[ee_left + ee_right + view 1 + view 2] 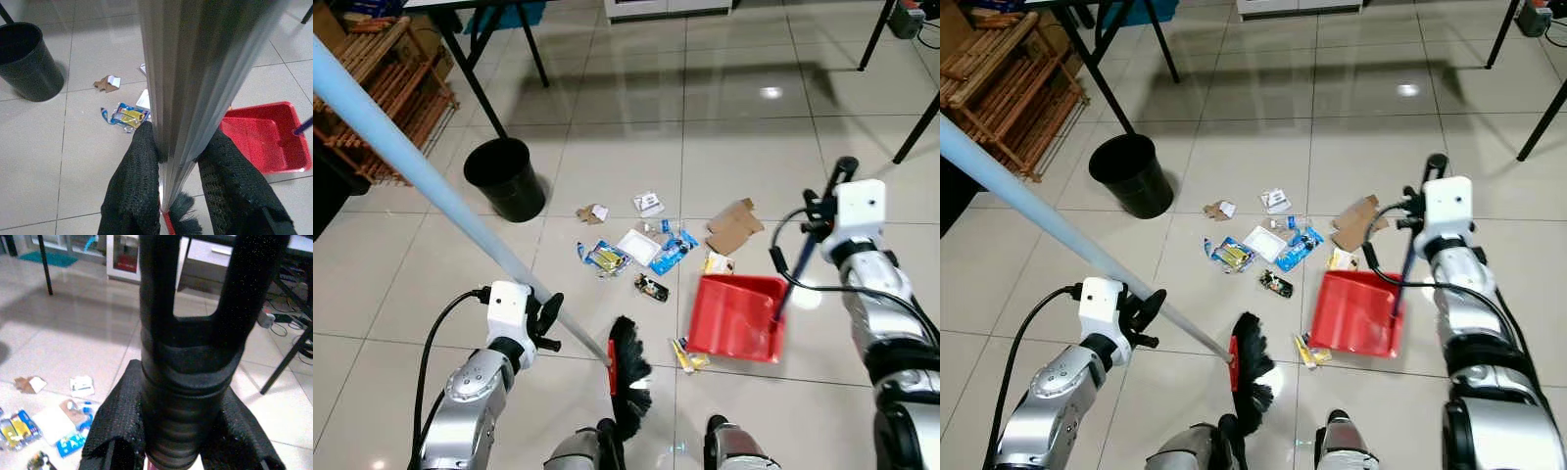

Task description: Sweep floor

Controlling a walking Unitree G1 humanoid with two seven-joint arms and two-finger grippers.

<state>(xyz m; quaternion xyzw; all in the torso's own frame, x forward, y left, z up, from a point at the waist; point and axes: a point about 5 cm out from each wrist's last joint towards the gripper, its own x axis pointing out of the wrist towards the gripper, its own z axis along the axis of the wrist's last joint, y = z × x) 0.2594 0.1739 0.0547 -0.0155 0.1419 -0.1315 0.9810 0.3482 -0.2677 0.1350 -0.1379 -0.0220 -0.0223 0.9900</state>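
The floor (724, 127) is pale glossy tile with dark grout lines. A black bin (504, 177) stands on it at ten o'clock from the litter (651, 245), a loose scatter of wrappers, packets and paper at the middle. A torn piece of cardboard (734, 227) lies at three o'clock of that scatter, and a red dustpan (736, 316) rests at five o'clock.

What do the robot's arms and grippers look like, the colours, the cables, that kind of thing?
Both arms are jointed silver metal segments with rounded, shiny casings. Each wrist carries a boxy white block, and a black cable loops from it back along the forearm. The left gripper and the right gripper each have two long black fingers; in the wrist views the fingers have a rough, woven-looking surface. No markings are legible.
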